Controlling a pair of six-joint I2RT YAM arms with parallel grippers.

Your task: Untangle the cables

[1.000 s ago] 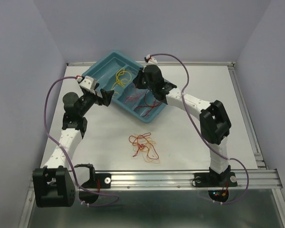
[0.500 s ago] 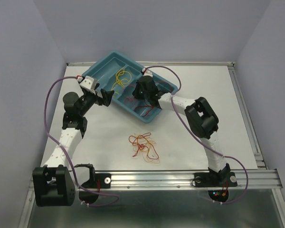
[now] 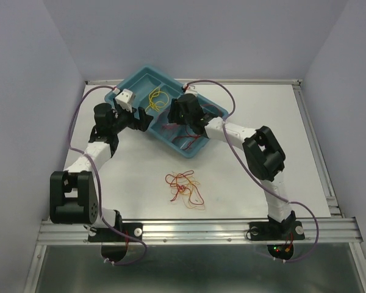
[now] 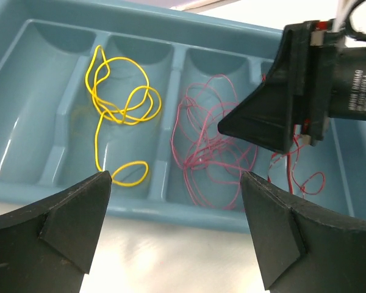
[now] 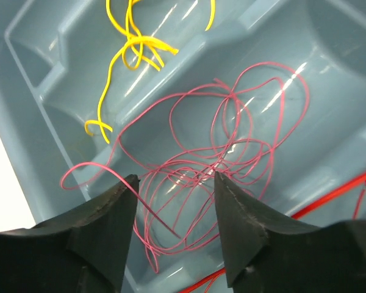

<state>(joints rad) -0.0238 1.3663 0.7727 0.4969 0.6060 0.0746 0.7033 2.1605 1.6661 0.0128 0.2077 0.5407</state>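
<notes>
Tray [image 3: 130, 81]: teal plastic, several long compartments, set at an angle on the far left part of the table [image 3: 256, 110].

Yellow cable [image 4: 119, 91]: thin, looped several times over itself, inside one tray compartment, with one small separate-looking loop at the near end by the wall.

Pink cable [image 5: 232, 143]: hair-thin, many overlapping loops, in the compartment just beside the yellow one; one loop draped over the divider toward the yellow side in the right wrist view.

Red cable [image 4: 299, 177]: thin, loosely looped, in the next compartment along, partly hidden under the right arm's hand.

Tangled bundle [image 3: 184, 188]: red and orange strands knotted together, flat on the table in the near middle, between the two arms and well apart from the tray.

Left gripper [image 4: 174, 183]: jaws spread wide, nothing between them, at the tray's near wall, facing the yellow and pink compartments.

Right gripper [image 5: 175, 178]: jaws apart with a clear gap, nothing clamped, low over the pink loops inside the tray; contact with the strands impossible to tell.
</notes>
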